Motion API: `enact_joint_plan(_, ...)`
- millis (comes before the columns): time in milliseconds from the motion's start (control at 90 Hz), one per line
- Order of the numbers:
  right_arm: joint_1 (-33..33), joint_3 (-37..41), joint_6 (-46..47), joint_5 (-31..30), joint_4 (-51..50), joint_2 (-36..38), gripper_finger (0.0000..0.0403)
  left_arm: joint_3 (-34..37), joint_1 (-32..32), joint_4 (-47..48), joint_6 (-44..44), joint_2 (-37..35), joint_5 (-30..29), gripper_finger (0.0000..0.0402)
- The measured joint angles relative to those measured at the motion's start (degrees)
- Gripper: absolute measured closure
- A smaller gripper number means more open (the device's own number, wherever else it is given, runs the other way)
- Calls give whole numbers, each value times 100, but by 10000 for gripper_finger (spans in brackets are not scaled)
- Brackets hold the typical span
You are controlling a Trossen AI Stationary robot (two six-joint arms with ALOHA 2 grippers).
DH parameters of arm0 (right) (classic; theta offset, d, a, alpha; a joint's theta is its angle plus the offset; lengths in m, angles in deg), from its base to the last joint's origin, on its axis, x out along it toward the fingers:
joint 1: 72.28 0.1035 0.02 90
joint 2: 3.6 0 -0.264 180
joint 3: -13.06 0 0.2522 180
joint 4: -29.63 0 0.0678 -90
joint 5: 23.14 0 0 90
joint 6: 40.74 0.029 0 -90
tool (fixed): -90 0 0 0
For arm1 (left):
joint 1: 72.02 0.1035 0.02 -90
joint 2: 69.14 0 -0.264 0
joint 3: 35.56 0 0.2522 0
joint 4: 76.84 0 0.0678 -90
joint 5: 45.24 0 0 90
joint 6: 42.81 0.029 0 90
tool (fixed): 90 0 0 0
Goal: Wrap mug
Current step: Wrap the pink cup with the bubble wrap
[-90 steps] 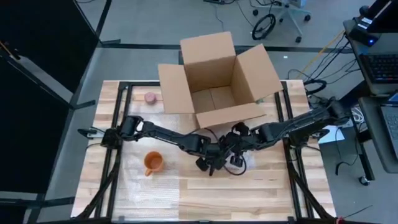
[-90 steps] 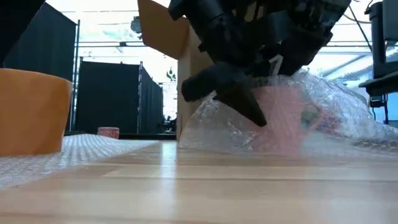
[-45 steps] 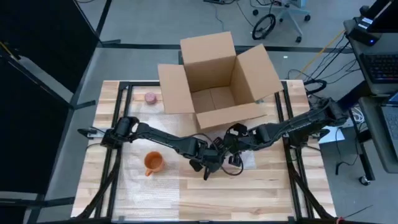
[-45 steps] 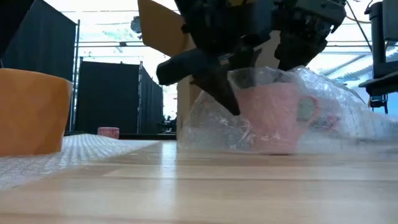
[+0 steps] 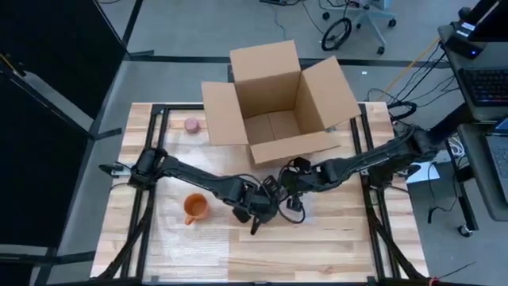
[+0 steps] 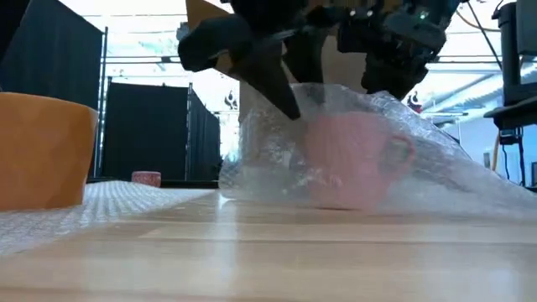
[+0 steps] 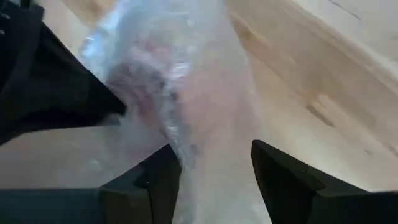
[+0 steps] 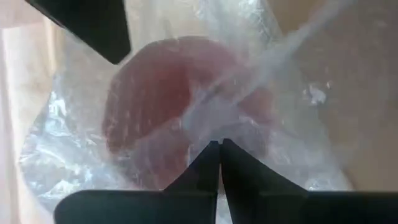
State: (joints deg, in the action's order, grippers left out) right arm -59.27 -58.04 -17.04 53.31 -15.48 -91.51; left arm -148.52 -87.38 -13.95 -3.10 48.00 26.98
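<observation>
A pink mug (image 6: 348, 159) stands upright on the table in front of the box, under a sheet of clear bubble wrap (image 6: 436, 159) that tents over it. My left gripper (image 5: 255, 216) is at the mug's near-left side, with nothing between its fingers. My right gripper (image 5: 292, 199) is just above the mug (image 8: 155, 93), shut on the wrap. The wrap's right-hand skirt lies on the table. My left gripper is open and empty at the bubble wrap (image 7: 208, 177), its two fingers apart. It comes slanting down from above, and the sheet's left edge rests on the table. My right gripper pinches a raised fold of the bubble wrap (image 8: 214, 127) between its fingertips, right over the mug. The fingers come from above, slanting in from the table's right. The wrap runs taut from the pinch down over the mug.
An open cardboard box (image 5: 278, 103) stands at the far middle, close behind both grippers. An orange mug (image 5: 195, 208) sits on a second bubble wrap sheet (image 5: 190, 242) at the near left. A small pink round thing (image 5: 192, 125) lies at the far left.
Both grippers have gone toward the table's left and a little toward its near edge, the left one rising. The wrap has been drawn farther over the pink mug. The mug has slid left with it, still upright.
</observation>
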Motion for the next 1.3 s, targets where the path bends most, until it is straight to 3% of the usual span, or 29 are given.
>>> enact_joint_plan(400,-15,0,-263,193,486,-118,403,12,-78,410,-1523,-951,-29,221)
enact_joint_plan(567,-75,-15,-389,365,773,-619,403,439,-76,380,-2241,-1388,45,221)
enact_joint_plan(711,-136,-22,-340,544,681,-1040,403,1127,-80,7,-2728,-1603,154,221)
enact_joint_plan(900,-186,-31,-303,696,852,-1383,402,1987,-80,-1204,-2939,-1609,289,221)
enact_joint_plan(1011,-180,-19,-329,688,858,-1336,401,2386,-43,-1904,-2934,-1603,324,221)
enact_joint_plan(1222,-193,31,-443,650,901,-927,402,2532,-4,-2084,-3032,-1600,339,221)
enact_joint_plan(1300,-214,24,-446,650,901,-861,402,2880,32,-2618,-3033,-1600,369,221)
